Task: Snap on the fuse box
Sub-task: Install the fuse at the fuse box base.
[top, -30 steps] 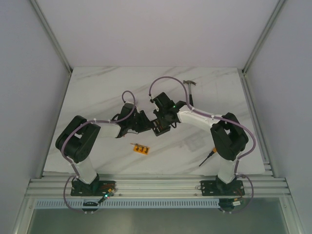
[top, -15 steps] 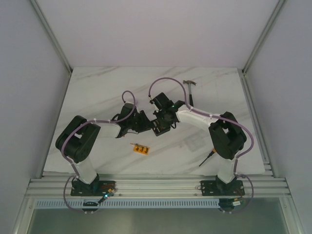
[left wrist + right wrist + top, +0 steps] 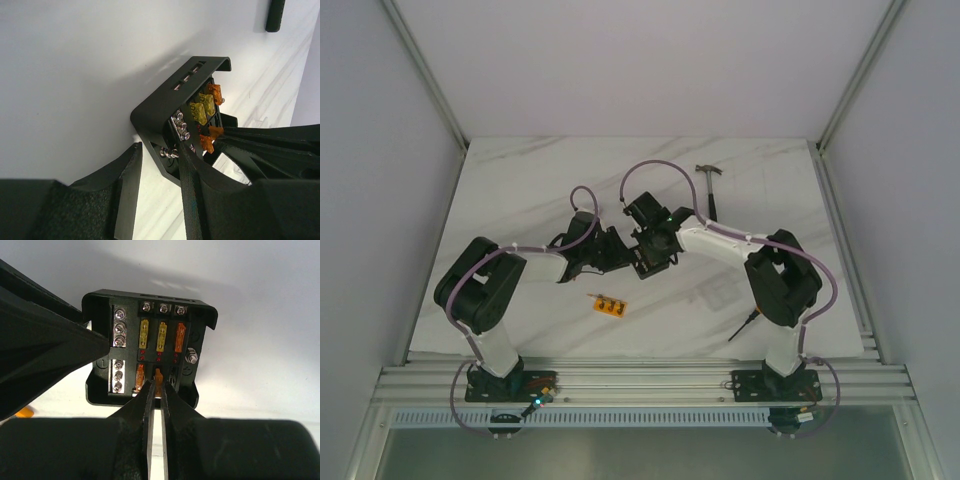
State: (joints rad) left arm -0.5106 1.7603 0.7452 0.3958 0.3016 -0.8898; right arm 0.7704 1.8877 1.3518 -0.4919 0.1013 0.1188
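Now R claw (image 3: 156,386) pinches orange fuse (image 3: 158,374) in fuse box (image 3: 199,316); L claw (image 3: 159,150) clamps rim.

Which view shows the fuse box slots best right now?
Right wrist: it faces the fuse box head-on, slots and fuses visible, including the fuse in the right gripper. Left wrist sees it obliquely, partly behind a finger. In the top view it is tiny and mostly covered.

so the fuse box (image 3: 150,347) sits about mid-bench (image 3: 520,180), left tool (image 3: 159,160) at its left side, right tool (image 3: 158,390) coming in from the right, tips on a fuse (image 3: 158,376) in its top face. Little flat strip (image 3: 611,305) lies just in front, hammer (image 3: 709,190) well behind to the right.
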